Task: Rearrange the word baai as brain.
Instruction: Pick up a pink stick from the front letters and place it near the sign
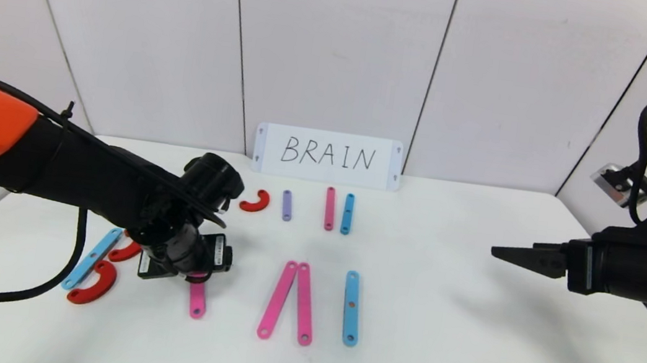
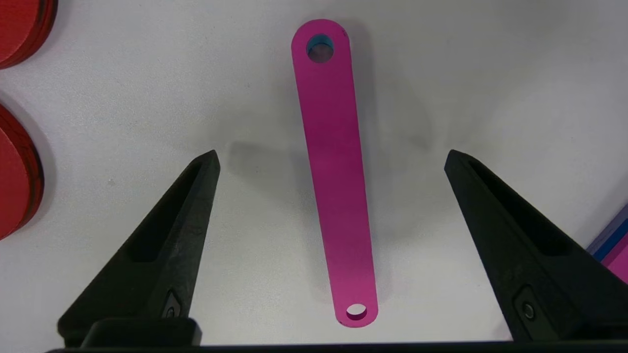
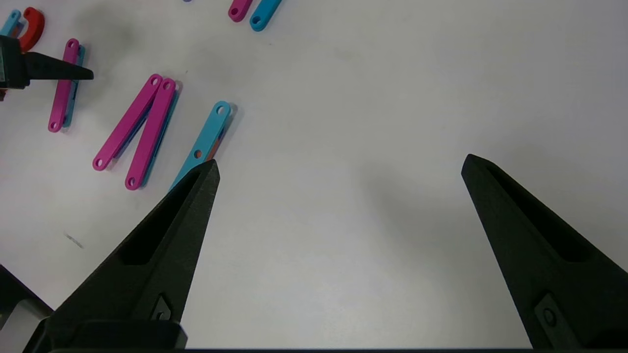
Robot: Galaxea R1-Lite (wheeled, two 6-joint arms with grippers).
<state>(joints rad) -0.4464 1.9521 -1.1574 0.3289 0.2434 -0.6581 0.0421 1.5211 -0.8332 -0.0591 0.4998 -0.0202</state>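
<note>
Nearest the robot, along the front row of the white desk (image 1: 464, 350), lie the pieces of the word: a light-blue flat plastic bar (image 1: 93, 257) with two red C-shaped plastic curves (image 1: 93, 285) beside it at the left, a short pink flat plastic bar (image 2: 335, 171), a pair of long pink bars meeting at their far ends like an inverted V (image 1: 290, 301), and a single blue bar (image 1: 351, 307) to the right.

The left gripper (image 2: 331, 159) hangs directly over the short pink bar, fingers (image 2: 167, 235) spread wide on either side of it and not touching it; a blue edge shows through the bar's hole, so another piece seems to lie under it. The step in hand looks like the pick-up of this bar, the second letter being reworked towards an R. The next move calls for coming straight down, keeping the bar centred, and closing across its narrow width without dragging the lower piece or knocking the red curves close by.

The right gripper (image 3: 338, 166) is held above bare desk at the right, fingers apart and empty, apparently idle.

Farther back lie spare pieces: a red curve (image 1: 255, 201), a short purple bar (image 1: 287, 205), and a pink and blue bar side by side (image 1: 338, 210). Behind them stands the white card handwritten BRAIN (image 1: 327, 156).
</note>
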